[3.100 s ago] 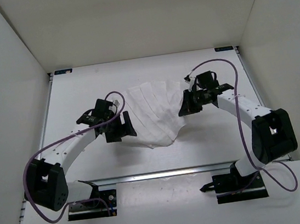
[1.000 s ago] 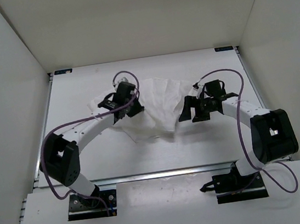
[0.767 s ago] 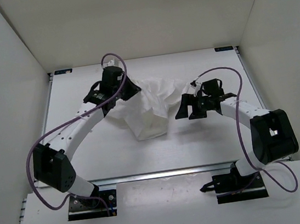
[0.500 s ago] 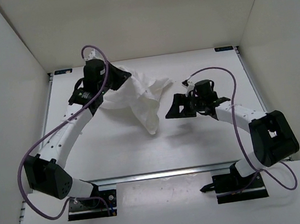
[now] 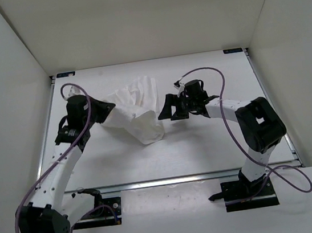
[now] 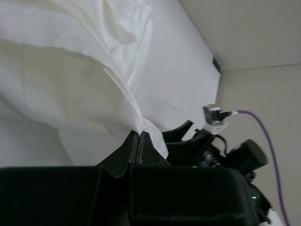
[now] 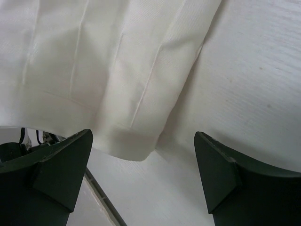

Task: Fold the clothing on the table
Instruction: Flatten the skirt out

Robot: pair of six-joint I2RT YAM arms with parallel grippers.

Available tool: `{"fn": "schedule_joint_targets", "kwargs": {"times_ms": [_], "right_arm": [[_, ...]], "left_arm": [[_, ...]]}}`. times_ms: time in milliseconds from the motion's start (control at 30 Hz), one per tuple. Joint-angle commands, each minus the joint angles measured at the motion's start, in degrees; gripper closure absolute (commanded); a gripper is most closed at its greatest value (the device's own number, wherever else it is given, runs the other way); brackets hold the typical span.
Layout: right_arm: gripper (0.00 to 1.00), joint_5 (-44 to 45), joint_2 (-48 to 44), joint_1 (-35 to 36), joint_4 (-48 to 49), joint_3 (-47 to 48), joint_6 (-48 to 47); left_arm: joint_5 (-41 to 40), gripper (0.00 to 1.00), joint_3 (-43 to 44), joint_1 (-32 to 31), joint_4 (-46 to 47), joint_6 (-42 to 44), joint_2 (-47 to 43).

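White clothing [image 5: 138, 110] hangs pinched in the left end effector [image 6: 138, 137] (right end effector [image 7: 143, 141] gapes just beside it).

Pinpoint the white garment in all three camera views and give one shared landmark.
Top external: clothing lies left of centre.
Left wrist: fills the upper left, edge pinched in the left tool.
Right wrist: fills the top, hem toward the bottom.
Shared landmark: bare white table.
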Motion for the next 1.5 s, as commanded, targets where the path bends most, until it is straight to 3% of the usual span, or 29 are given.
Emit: {"fn": "schedule_joint_targets", "kwargs": {"times_ms": [0,400,533,733,867,1033,1133,1467], "right_arm": [[0.14,0.82,0.3,1.46,-0.45,3.67,-1.0],[0.16,-1.02,2.06,3.48,-10.81,2.98,-5.66],[0.17,-1.2,2.23,3.74,-11.09,2.62,-5.93],[0.2,-1.38,4.43,6.02,-12.4,5.86,-6.98],[0.2,-0.41,5.57,6.29,-13.55,7.89,-8.13],[0.32,0.29,7.58,5.42,-11.87,9.55,-7.77],[0.39,0.91,9.78,6.03,-14.5,12.45,-9.0],[0.4,0.82,14.62,6.65,-17.33,18.26,-10.67]], "left_arm": [[-1.19,1.0,-5.46,2.46,-5.03,3.74,-7.46],[-2.87,0.97,-18.22,4.4,-13.81,6.65,-17.67],[-6.44,0.73,-20.6,4.66,-19.0,7.79,-20.74],[-8.94,0.24,-21.39,6.5,-23.05,10.25,-22.6],[-8.85,0.11,-22.27,3.27,-24.72,8.06,-23.56],[-4.02,0.14,-29.64,-3.32,-20.79,1.74,-25.76],[-6.11,0.16,-29.48,-7.27,-18.32,0.23,-23.75],[-6.21,0.17,-28.69,-10.8,-10.48,-1.44,-12.77]]}}
